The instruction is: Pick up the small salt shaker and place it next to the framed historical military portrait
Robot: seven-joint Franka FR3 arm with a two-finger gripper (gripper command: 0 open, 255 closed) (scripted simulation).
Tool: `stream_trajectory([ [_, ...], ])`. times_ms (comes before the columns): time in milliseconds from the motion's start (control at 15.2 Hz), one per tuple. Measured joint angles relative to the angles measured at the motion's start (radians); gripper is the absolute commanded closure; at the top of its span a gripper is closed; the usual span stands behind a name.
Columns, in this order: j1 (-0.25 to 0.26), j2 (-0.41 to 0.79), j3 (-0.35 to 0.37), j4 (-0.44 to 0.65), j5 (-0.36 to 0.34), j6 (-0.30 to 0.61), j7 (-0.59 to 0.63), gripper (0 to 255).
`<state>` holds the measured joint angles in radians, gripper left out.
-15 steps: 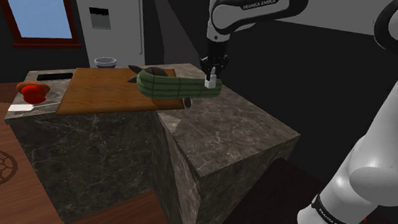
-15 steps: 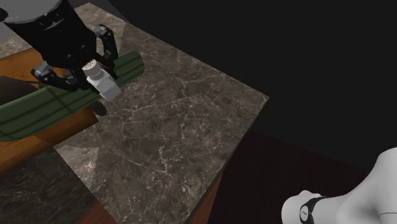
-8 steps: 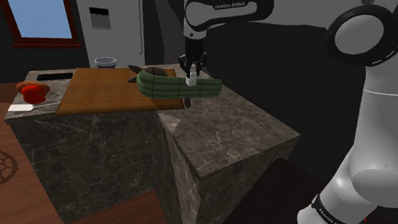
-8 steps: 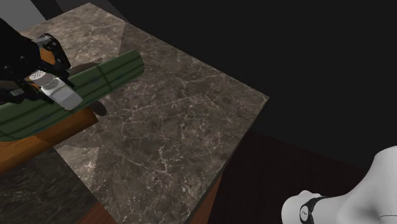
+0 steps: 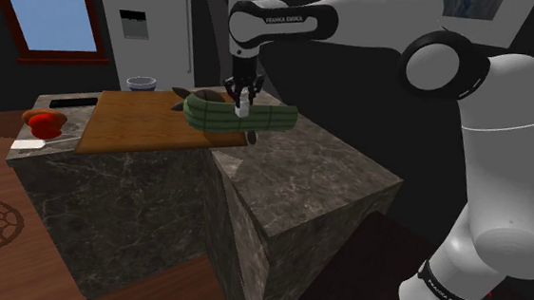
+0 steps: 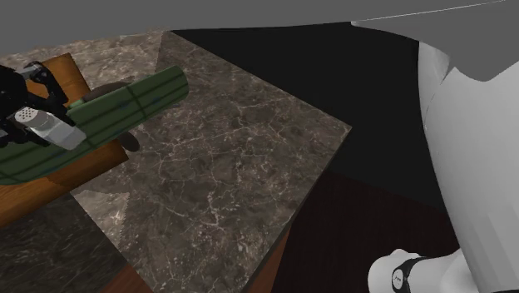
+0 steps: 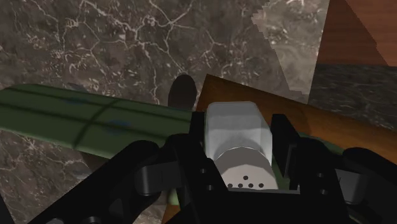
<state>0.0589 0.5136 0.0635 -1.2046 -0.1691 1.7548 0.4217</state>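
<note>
- Grey-white salt shaker [image 7: 238, 145] is clasped between the closed fingers of the black gripper [image 7: 238, 127], with its perforated cap toward the hand.
- It hangs just above a green striped roll [image 5: 257, 119], near the wooden board [image 5: 139, 117].

"FRANKA EMIKA", white, on the arm's upper joint band [image 5: 283, 20], twelve o'clock in the shoulder view; lettering on the base band [image 5: 452, 296] at five o'clock unreadable

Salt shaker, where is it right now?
The salt shaker is clasped in the gripper, up over the green roll at the edge of the wooden board, near the top middle of the shoulder view.
</note>
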Motion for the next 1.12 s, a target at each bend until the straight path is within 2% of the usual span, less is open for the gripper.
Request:
stream_trajectory([
  [1122, -0.006, 0.015, -0.003, -0.203, -0.010, 0.217, 0.030, 255],
])
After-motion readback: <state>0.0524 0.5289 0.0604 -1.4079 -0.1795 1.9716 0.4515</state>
